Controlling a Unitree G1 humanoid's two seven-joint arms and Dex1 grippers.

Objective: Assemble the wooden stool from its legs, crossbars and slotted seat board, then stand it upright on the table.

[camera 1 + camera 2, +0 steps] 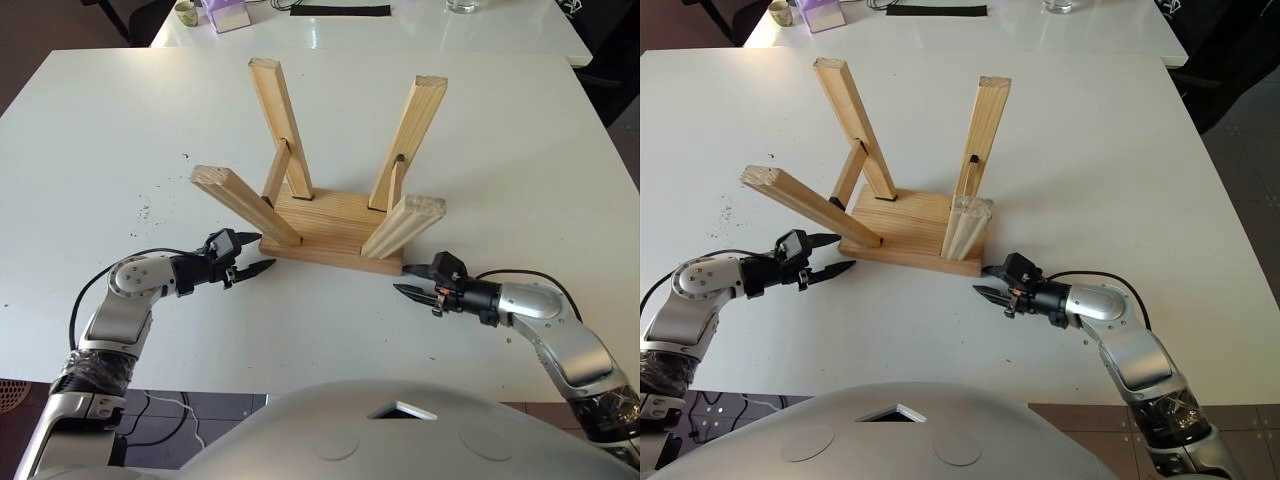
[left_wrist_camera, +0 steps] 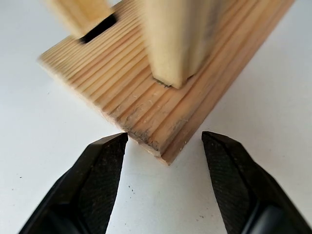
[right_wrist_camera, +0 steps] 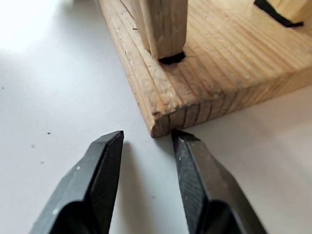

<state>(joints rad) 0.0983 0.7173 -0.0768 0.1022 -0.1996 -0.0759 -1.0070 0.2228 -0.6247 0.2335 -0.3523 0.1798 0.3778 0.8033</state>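
The wooden stool lies upside down mid-table: its slotted seat board (image 1: 325, 232) rests flat and several legs (image 1: 283, 128) splay upward, joined low down by short crossbars (image 1: 277, 172). My left gripper (image 1: 252, 259) hovers low at the board's near left corner (image 2: 163, 155), open, its black fingers (image 2: 100, 178) straddling that corner without touching. My right gripper (image 1: 412, 283) sits at the near right corner (image 3: 157, 127), also open, with the fingertips (image 3: 192, 168) just short of the wood.
A second white table (image 1: 420, 35) abuts the far edge, carrying a small cup (image 1: 187, 12), a box (image 1: 226, 14) and a dark strip (image 1: 340, 10). Dark specks (image 1: 147, 210) dot the tabletop left of the stool. Bare white table (image 1: 320, 330) stretches on both sides.
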